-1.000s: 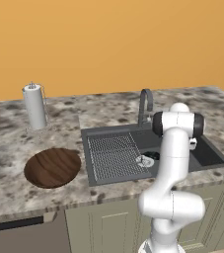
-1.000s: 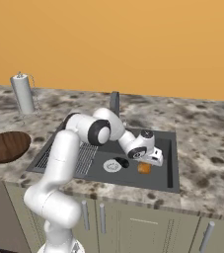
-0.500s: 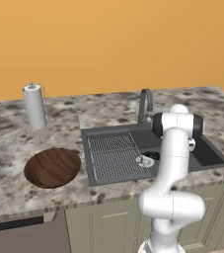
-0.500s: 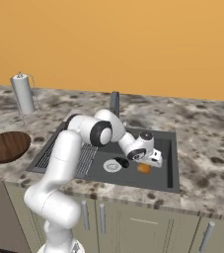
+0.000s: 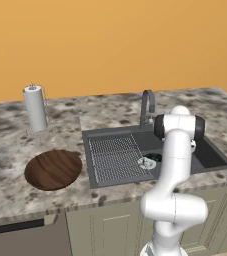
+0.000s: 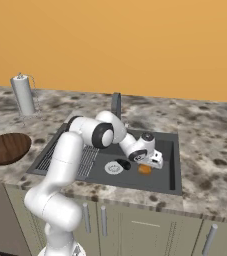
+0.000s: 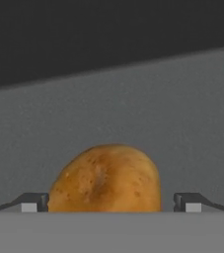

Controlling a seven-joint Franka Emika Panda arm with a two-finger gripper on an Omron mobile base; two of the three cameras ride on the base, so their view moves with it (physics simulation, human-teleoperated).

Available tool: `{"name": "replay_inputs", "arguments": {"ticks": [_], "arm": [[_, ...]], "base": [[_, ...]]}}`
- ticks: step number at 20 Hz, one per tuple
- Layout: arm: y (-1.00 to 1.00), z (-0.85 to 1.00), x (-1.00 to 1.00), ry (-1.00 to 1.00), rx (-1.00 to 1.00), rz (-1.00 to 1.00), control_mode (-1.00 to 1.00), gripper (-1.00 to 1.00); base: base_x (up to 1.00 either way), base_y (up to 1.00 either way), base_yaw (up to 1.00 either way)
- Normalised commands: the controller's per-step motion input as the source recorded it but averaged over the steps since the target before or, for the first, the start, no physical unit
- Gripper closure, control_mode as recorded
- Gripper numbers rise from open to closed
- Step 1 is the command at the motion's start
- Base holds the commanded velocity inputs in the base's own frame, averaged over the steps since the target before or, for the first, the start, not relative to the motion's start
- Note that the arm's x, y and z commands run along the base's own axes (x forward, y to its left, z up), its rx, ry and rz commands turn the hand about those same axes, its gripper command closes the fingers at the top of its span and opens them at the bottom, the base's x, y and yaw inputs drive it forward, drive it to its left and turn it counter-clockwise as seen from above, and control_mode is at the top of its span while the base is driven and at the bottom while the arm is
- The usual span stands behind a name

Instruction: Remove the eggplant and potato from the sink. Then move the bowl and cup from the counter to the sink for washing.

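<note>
Fingers (image 7: 108,201) spread wide, one tip either side of the potato (image 7: 106,179), gap visible only on the right side, nothing gripped. Potato sits on the sink (image 6: 171,165) floor, right-hand part of the basin, just right of the round silver drain (image 6: 114,168); in right base view shows as an orange lump (image 6: 144,169) directly under the hand. Hand reaching down into the basin, arm bent over the front edge of the bench (image 6: 212,150). Eggplant (image 6: 124,164), small dark lump, lying between drain and potato, touching or just beside the drain rim; cannot tell which. A dark sliver at the lower left edge of the hand view, likely the same eggplant. Ribbed grid section (image 5: 115,156) takes up the left part of the sink, curved faucet (image 5: 147,107) behind it. Bowl (image 5: 53,169), dark brown wood, flat on the bench left of the sink, close beside the basin. Paper towel roll (image 5: 35,107) upright on its holder further back, near the wall. Cup not identifiable.
</note>
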Motion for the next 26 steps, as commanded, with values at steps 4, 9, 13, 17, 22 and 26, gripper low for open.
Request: {"name": "replay_inputs", "arguments": {"ticks": [4,9,13,17,22,26], "arm": [[0.02,-0.12,-0.33,-0.04,0.00,0.00,-1.00,-1.00],[0.01,-0.08,-0.31,-0.06,0.00,0.00,-1.00,-1.00],[0.04,-0.10,-0.26,-0.03,0.00,-0.01,-1.00,-1.00],[0.06,-0.20,-0.08,-0.01,0.00,0.00,-1.00,-1.00],[0.13,-0.32,0.00,0.00,0.00,0.00,-1.00,-1.00],[0.06,-0.31,0.05,0.00,0.00,0.00,-1.00,1.00]], "base": [[0.00,0.00,0.00],[0.00,0.00,0.00],[0.00,0.00,0.00],[0.00,0.00,0.00],[0.00,0.00,0.00],[0.00,0.00,0.00]]}}
